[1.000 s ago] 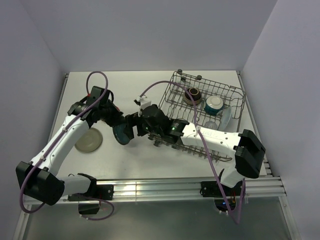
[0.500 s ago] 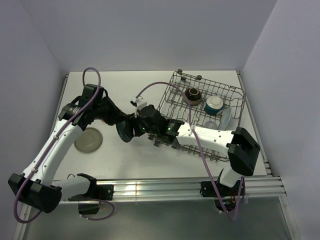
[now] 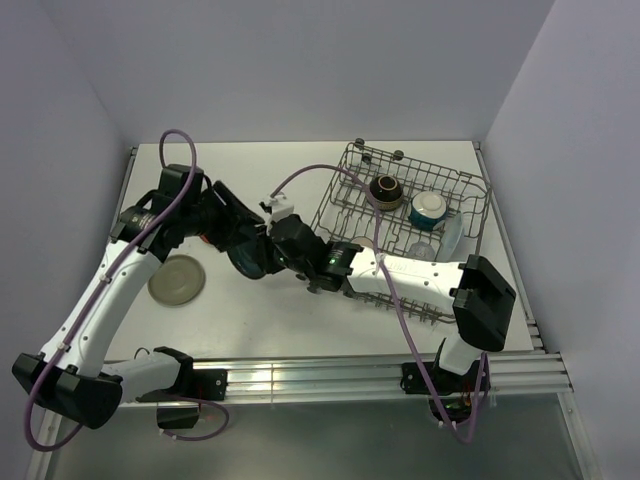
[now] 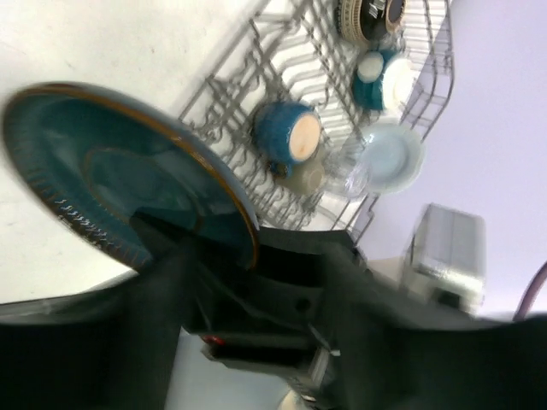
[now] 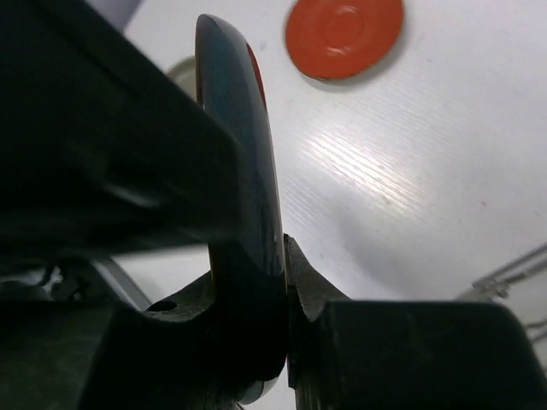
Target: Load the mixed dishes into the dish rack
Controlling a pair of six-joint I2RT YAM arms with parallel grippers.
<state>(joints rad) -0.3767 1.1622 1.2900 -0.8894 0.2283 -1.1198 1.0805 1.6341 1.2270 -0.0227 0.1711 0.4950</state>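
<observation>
White table (image 3: 300, 312): dish rack (image 3: 472, 192) sits far right.
Right gripper (image 5: 255, 286): fingers clamped on dark teal plate (image 5: 244, 128).
Left gripper (image 3: 236, 238): I cannot tell its finger spread.

dark teal plate (image 5: 244, 154): lower rim hidden between right fingers (image 5: 316, 286).
red-orange plate (image 5: 344, 26): beyond dark teal plate, top cut by frame edge.
left fingers (image 4: 162, 299): below dark teal plate, blurred dark mass in left wrist view; opening unreadable.

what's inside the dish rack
Brown bowl, cream and teal bowl, pale blue plate, clear glass cup, blue cup; the right arm covers the dish rack's near part overhead.
</observation>
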